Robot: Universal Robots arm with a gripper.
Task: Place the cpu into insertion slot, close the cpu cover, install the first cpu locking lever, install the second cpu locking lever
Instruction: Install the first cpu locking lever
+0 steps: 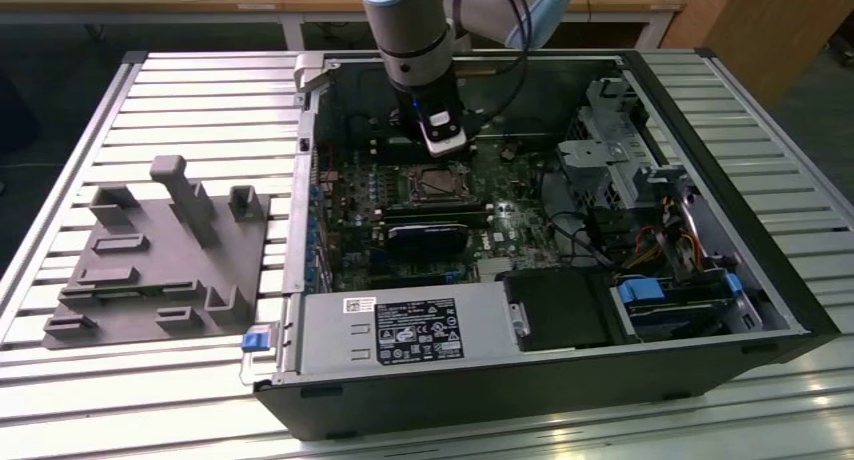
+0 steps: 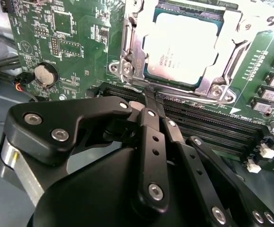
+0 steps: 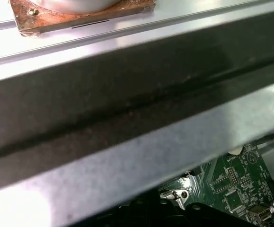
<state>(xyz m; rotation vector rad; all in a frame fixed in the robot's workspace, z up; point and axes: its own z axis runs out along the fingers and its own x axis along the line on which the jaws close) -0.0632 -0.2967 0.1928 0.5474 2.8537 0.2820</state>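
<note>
Pale silvery-tan square cpu (image 2: 181,45) sits in the silver-rimmed insertion slot (image 1: 434,183) on the green circuit board (image 2: 75,52), thin silver cpu cover (image 2: 224,49) lying flat around it. Black gripper (image 2: 151,99) has its fingers pressed together, tips just beside the cover's edge, over long black memory slots (image 2: 207,125)

The cpu (image 2: 181,47) is a flat square chip with a pale silvery face and small dark print. It lies level, seated in the insertion slot (image 1: 435,184). In the exterior view the slot sits at about 12 o'clock from the middle of the circuit board (image 1: 350,242). The cpu cover (image 2: 224,47), a thin silver metal frame, is folded down flat over the chip, and the chip's face shows through its square window. A thin metal lever (image 2: 193,96) runs along one edge of the cover; whether it is hooked cannot be told.
</note>
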